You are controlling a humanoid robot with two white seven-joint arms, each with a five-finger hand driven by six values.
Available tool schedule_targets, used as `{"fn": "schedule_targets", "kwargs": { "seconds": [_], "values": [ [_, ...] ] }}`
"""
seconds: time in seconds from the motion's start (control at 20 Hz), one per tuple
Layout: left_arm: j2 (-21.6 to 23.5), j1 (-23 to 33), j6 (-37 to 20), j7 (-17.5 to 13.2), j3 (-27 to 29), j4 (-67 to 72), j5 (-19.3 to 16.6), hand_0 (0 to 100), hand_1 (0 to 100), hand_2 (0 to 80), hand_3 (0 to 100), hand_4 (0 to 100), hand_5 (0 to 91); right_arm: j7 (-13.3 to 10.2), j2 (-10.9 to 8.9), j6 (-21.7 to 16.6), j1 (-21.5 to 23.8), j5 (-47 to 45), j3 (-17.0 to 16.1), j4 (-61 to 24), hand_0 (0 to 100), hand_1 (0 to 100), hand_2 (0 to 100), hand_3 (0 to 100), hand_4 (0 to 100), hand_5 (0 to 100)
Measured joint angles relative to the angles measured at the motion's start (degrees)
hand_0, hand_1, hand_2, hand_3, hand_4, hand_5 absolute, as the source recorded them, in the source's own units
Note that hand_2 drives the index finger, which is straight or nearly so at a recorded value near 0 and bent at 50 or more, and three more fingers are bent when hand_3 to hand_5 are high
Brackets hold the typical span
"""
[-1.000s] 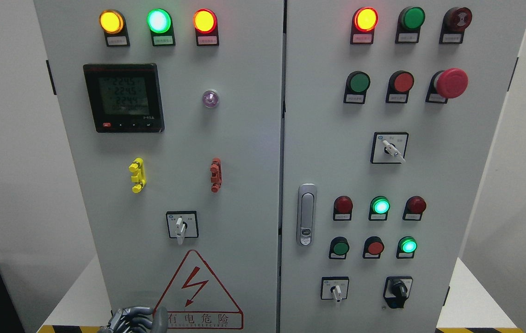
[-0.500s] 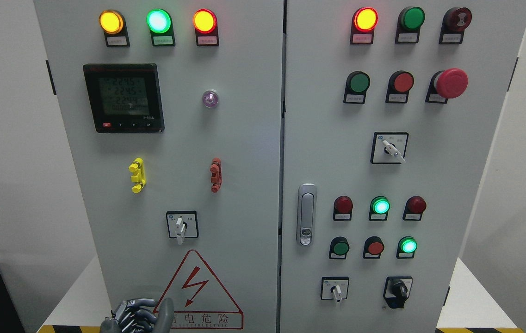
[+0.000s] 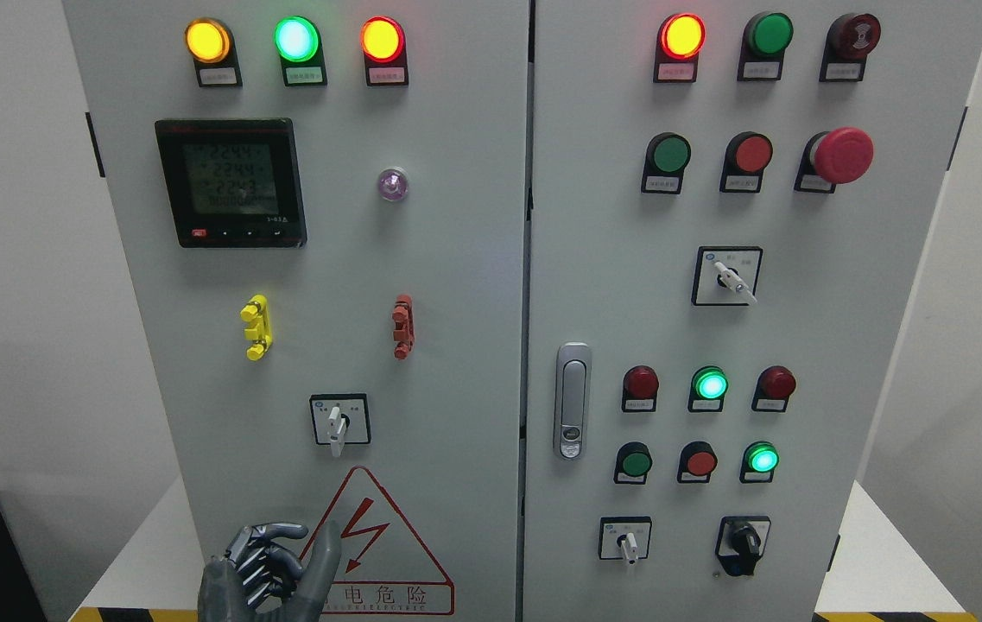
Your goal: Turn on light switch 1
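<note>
A grey electrical cabinet fills the head view. On its left door (image 3: 456, 285) sits a rotary selector switch (image 3: 337, 421) with a white lever pointing down, above a red warning triangle (image 3: 370, 544). My left hand (image 3: 279, 566) shows at the bottom edge, below and left of that switch and in front of the triangle's left corner. Its fingers (image 3: 262, 549) are curled and hold nothing, and the thumb (image 3: 324, 557) points up. It touches no switch. My right hand is out of view.
The right door carries more selector switches (image 3: 725, 276) (image 3: 626, 540), a black knob (image 3: 744, 542), a red mushroom button (image 3: 842, 155), a door handle (image 3: 572, 402) and lit lamps. A meter (image 3: 231, 183), a yellow clip (image 3: 256, 326) and a red clip (image 3: 402, 326) are on the left door.
My left hand has risen from the bottom edge and moved slightly right, toward the rotary switch on the left door. The cabinet's switches and lamps look the same.
</note>
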Motion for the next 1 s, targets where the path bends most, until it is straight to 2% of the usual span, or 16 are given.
{"fn": "schedule_targets", "kwargs": {
  "seconds": [0.3, 1.0],
  "values": [
    [-0.3, -2.1, 1.7, 0.0, -0.4, 0.0, 0.2, 7, 60, 52.4, 100, 92, 86.7, 0.0, 0.00, 0.0, 0.0, 0.0, 0.0, 0.0, 0, 0, 0, 0, 0, 0],
    [-0.9, -6.1, 5.1, 0.7, -0.9, 0.1, 0.8, 7, 61, 49.4, 100, 93, 87.0, 0.3, -0.01, 0.0, 0.0, 0.0, 0.0, 0.0, 0, 0, 0, 0, 0, 0]
  ]
}}
